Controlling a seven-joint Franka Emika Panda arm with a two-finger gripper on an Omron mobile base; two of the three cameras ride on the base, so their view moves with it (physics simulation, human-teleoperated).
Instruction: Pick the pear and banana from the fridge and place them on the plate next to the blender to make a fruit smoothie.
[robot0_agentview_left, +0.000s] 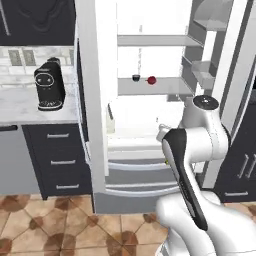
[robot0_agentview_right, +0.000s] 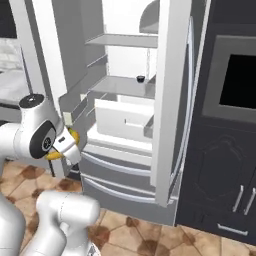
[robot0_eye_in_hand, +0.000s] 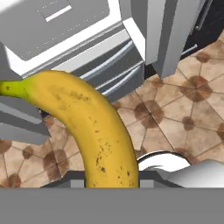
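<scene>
Scanning from the left, we see a squat black coffee machine (robot0_agentview_left: 49, 84) with a glossy moulded body on a pale marbled counter (robot0_agentview_left: 22, 105), above dark flat-fronted drawers (robot0_agentview_left: 61, 160) with slim metal pulls. Next comes the fridge (robot0_agentview_left: 95, 100), tall, smooth, white and light grey, its doors swung open on flat shelves and white drawers. On the middle shelf a tiny dark cup (robot0_agentview_left: 135, 77) stands just beside the pear (robot0_agentview_left: 151, 79), a small round dark-red fruit. In front of the fridge's lower drawers we find the gripper (robot0_agentview_right: 64, 148) pressed shut on the banana (robot0_eye_in_hand: 94, 127), whose curved yellow skin is freckled with brown and greenish toward one tip; it hangs above the floor. Further right stands a tall dark cabinet (robot0_agentview_right: 220, 165) with a glossy black oven window (robot0_agentview_right: 238, 82). Beneath everything lie terracotta floor tiles (robot0_agentview_left: 45, 225) in a mottled diamond pattern.
</scene>
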